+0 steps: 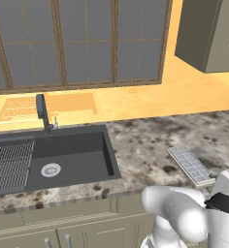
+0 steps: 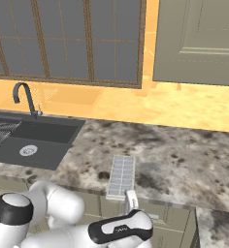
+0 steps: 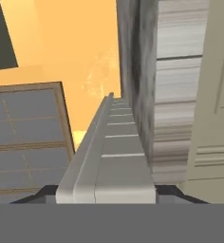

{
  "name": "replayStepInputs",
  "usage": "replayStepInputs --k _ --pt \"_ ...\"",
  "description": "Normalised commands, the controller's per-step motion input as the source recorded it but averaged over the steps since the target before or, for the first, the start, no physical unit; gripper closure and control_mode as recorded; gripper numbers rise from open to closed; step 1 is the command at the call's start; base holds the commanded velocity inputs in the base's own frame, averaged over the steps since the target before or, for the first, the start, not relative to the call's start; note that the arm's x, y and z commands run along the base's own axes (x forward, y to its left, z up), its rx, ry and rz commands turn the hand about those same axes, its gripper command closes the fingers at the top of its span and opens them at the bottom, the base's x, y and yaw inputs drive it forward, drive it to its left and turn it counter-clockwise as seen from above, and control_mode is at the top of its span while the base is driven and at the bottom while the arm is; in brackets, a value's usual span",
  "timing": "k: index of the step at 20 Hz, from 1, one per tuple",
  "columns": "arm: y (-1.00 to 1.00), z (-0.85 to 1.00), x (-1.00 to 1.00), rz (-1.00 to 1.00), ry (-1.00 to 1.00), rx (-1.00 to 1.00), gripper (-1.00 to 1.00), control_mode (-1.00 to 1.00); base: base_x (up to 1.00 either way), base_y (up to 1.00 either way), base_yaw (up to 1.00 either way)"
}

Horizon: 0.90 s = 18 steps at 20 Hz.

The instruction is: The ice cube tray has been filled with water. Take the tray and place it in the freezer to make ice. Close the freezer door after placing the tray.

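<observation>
The ice cube tray (image 1: 190, 164) is held up just above the speckled counter (image 1: 150, 140), its near end at the counter's front edge. Its small cells hold pale blue water (image 2: 122, 173). My gripper (image 2: 128, 199) is at that near end, down by the counter edge. In the hand view the tray (image 3: 114, 156) runs away from me edge-on, and its end spans the whole gap between the two dark fingertips (image 3: 43, 193). The jaws look shut on the tray's end. The freezer and the freezer door are out of view.
A dark sink (image 1: 68, 160) with a faucet (image 1: 41, 114) and a ribbed rack (image 1: 7, 164) sits left of the tray. Windows (image 1: 82, 43) run behind the counter, a wall cabinet (image 1: 208, 34) hangs upper right. Beige cabinet fronts (image 2: 174, 218) lie below the counter edge.
</observation>
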Motion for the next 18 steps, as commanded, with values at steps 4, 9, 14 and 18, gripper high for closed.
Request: replayStepInputs --k 4,9,14,18 --pt "0.01 0.64 -0.13 0.0 0.0 -0.06 1.0 -1.0 0.0 0.0 0.0" --pt "0.01 0.75 -0.01 0.0 -0.05 -0.01 1.0 -1.0 0.0 0.0 0.0" --pt "0.06 0.87 -0.08 0.0 -0.09 0.0 1.0 -1.0 0.0 0.0 0.0" --pt "0.19 0.85 -0.02 0.0 -0.08 0.0 1.0 -1.0 0.0 0.0 0.0"
